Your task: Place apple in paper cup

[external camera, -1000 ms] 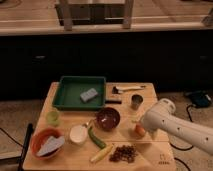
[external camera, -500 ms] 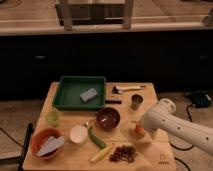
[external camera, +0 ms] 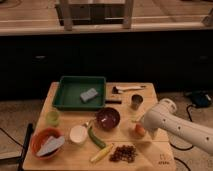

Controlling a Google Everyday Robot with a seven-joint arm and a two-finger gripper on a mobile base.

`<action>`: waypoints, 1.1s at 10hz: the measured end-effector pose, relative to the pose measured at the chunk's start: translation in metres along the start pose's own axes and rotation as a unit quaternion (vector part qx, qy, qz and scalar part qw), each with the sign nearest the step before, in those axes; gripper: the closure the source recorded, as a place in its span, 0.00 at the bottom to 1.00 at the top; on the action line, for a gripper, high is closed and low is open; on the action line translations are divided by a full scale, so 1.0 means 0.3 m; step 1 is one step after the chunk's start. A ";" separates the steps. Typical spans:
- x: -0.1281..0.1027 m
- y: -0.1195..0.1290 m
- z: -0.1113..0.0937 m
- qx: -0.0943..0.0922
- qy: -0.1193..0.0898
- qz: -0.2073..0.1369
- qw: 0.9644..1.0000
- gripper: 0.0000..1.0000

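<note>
Desk: pale wood, carries all the items.
Robot arm: white, reaches in from the right over the desk's right edge.
Tray: green, rear left, holds a grey-blue sponge.
Orange bowl: front left corner, grey cloth inside.
Maroon bowl: centre.
Paper cup: white, upright, left of the maroon bowl.
Grapes: dark cluster, front edge.
Apple: orange-red, on the desk right of the maroon bowl, well apart from the paper cup.
Pincer: at the arm's tip, right at the apple; cannot tell whether it is parted or has hold.
</note>
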 end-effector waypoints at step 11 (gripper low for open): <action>0.003 -0.001 0.004 0.009 -0.007 -0.005 1.000 0.20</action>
